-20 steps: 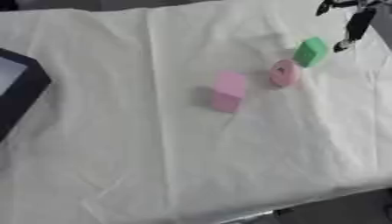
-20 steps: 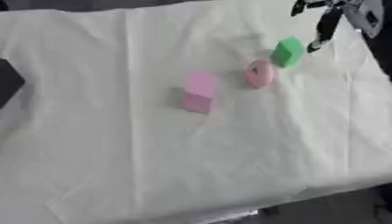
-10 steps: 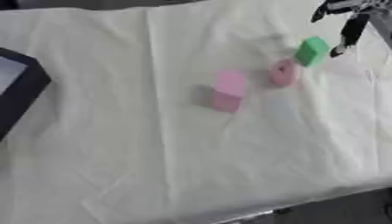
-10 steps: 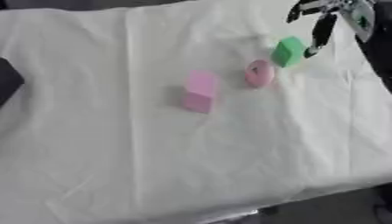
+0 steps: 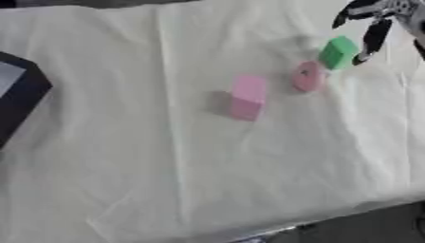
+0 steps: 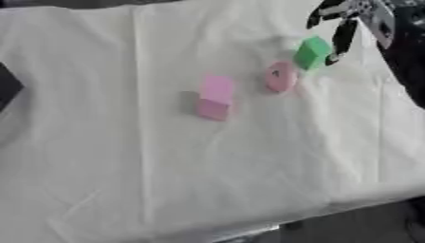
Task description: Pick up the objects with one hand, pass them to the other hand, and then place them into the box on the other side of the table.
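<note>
Cloth-covered table carries all three objects, none lifted or passed yet; the dark box at the left edge shows nothing inside as far as visible. Pink block sits mid-table, pink round piece beside it, green block farthest right. Right hand hangs just beside the green block, fingers spread and grasping nothing; whole task remains.

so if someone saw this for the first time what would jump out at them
Three small bright pieces on the pale cloth: a green block at the upper right, a round pink piece just beside it, and a pink block nearer the middle. The right hand reaches down from the top right corner, fingers spread right beside the green block. A dark box sits at the left edge.
</note>
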Available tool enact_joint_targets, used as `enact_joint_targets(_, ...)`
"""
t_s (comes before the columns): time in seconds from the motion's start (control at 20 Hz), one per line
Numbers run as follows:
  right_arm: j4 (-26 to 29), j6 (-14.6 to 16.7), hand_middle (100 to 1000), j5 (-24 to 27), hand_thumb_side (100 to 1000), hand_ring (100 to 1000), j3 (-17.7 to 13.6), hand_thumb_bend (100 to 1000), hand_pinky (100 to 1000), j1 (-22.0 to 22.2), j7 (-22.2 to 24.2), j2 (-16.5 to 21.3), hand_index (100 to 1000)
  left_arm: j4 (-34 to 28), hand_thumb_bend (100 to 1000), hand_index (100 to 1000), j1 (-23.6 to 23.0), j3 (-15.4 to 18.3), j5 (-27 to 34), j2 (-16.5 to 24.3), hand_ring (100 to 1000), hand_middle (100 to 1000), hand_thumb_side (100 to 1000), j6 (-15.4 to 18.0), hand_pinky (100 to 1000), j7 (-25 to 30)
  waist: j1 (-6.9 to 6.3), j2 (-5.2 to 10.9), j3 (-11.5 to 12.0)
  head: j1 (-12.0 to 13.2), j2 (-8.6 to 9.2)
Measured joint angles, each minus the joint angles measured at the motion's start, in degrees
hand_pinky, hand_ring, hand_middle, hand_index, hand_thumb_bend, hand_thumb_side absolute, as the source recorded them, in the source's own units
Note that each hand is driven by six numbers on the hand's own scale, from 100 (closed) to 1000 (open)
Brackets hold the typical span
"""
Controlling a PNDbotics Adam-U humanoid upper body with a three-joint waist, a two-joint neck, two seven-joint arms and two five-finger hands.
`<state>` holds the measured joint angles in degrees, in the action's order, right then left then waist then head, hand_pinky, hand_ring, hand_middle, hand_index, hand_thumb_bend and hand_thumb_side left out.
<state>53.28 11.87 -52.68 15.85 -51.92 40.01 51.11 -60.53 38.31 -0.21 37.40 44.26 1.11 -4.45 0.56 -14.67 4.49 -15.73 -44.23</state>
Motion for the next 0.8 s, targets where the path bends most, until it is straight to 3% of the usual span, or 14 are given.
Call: enact_joint_targets(0.8,-1.4,-0.2,882,-1.1,100,941,-0.3,565,933,-0.1,-1.2,-0.9,912,-0.1,477,909,-0.2,0.0,0.2,0.0,758,786,814,0.0,839,0.0,-0.30,-0.89,0.3,-0.3,0.00)
